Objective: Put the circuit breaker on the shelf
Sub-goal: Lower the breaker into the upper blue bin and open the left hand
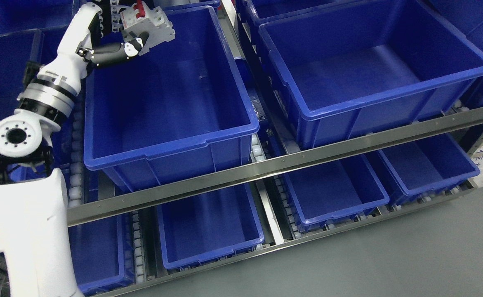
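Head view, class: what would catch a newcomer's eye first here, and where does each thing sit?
The white left hand at the upper left grips a grey circuit breaker with red switches above the far corner of a large blue bin. A second large blue bin sits to the right on the same shelf, behind the steel rail.
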